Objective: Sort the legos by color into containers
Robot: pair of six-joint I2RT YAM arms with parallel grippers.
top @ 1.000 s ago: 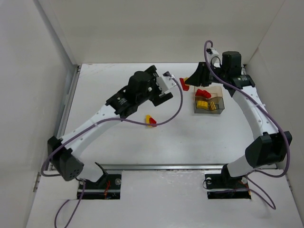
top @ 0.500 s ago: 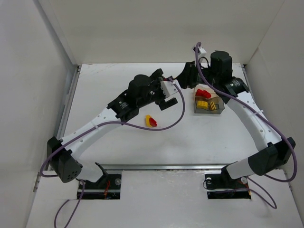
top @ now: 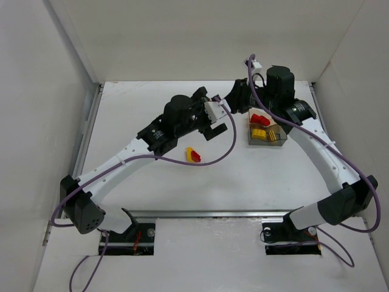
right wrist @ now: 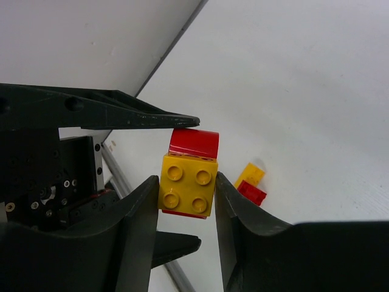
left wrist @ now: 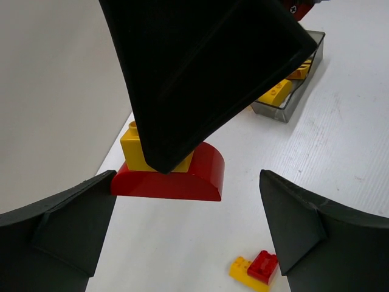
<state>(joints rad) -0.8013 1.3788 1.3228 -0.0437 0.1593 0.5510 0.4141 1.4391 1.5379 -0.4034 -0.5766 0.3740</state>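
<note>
My right gripper point(right wrist: 186, 182) is shut on a red-and-yellow lego clump, its fingers on the yellow brick point(right wrist: 185, 185), with a red arched brick point(right wrist: 193, 143) stuck behind it. It holds the clump in the air between the wide-open fingers of my left gripper point(left wrist: 185, 198). In the left wrist view the red arch point(left wrist: 176, 176) hangs between the jaws, its left end close to the left finger. In the top view both grippers meet left of the containers point(top: 267, 143), left gripper point(top: 214, 123), right gripper point(top: 227, 104). The tubs hold red and yellow bricks.
Another small red-and-yellow clump point(top: 193, 155) lies on the white table below the grippers; it also shows in the left wrist view point(left wrist: 255, 267) and the right wrist view point(right wrist: 250, 184). White walls enclose the table on three sides.
My right arm has swung left from beside the containers, carrying the clump to my left gripper. The left gripper shifted slightly right. In the last half second little moved.
</note>
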